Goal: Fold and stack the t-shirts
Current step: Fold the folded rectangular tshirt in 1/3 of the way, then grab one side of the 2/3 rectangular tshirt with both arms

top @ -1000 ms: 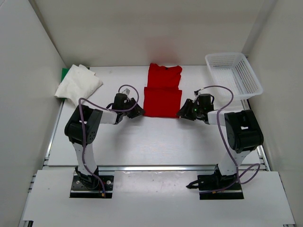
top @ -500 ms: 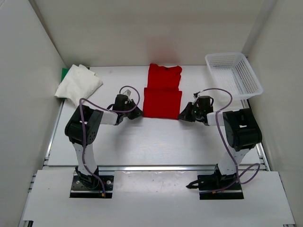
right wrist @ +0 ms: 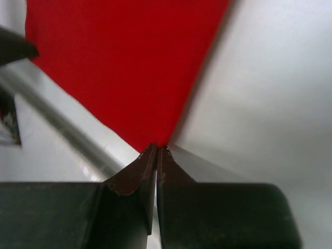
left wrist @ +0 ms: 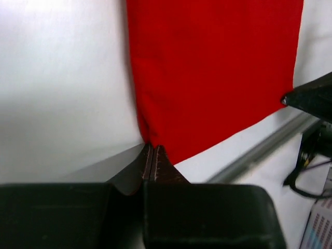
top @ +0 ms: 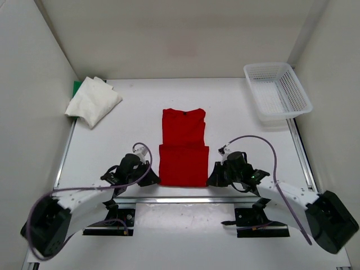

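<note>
My left claw [top: 151, 179] and right claw [top: 214, 179] each clench a near corner of the red shirt [top: 183, 149] on the counter [top: 253, 149].

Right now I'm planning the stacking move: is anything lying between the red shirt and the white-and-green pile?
Nothing visible does. The table is bare between the red t-shirt at the front edge and the off-white t-shirt lying over the green t-shirt at far left. The basket sits far right, off that path.
</note>
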You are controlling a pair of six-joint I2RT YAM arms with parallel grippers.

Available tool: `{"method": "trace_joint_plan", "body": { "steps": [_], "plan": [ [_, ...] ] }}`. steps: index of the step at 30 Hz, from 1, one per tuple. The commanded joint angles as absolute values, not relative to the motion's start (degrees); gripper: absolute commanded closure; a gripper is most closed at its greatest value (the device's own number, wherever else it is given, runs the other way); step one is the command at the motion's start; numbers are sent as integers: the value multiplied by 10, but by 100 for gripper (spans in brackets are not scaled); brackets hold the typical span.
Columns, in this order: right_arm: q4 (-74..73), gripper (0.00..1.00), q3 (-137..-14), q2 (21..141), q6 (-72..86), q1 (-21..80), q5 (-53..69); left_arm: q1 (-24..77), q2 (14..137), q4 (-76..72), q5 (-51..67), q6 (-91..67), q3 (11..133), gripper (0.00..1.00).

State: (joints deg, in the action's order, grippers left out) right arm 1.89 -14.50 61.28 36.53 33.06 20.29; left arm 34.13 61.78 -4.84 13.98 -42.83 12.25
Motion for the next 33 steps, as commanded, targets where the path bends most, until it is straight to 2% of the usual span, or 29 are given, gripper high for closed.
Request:
{"method": "trace_joint_plan", "body": {
  "steps": [1, 4, 6, 12, 16, 22, 25, 31, 33],
  "plan": [
    [-96, 100, -145, 516, 407, 373, 149, 343, 474, 123, 113, -436, 132, 100],
    [-137, 100, -205, 478, 382, 342, 167, 322, 418, 198, 116, -423, 202, 100],
    [-149, 100, -263, 495, 349, 313, 183, 292, 440, 200, 146, -402, 256, 100],
    [-129, 100, -442, 640, 261, 192, 240, 250, 626, 132, 133, -363, 436, 100],
    [-112, 100, -560, 783, 237, 120, 273, 208, 787, 55, 163, -402, 545, 100],
    [-69, 100, -695, 987, 253, 70, 315, 182, 998, 88, 115, -385, 741, 100],
    [-81, 100, -783, 1084, 252, 57, 343, 159, 1092, 104, 107, -384, 806, 100],
    [-155, 100, -985, 1243, 233, 62, 357, 120, 1146, 53, 94, -408, 816, 99],
    [-166, 98, -1040, 1272, 242, 60, 366, 113, 1160, 34, 111, -414, 820, 92]
  ]
}}
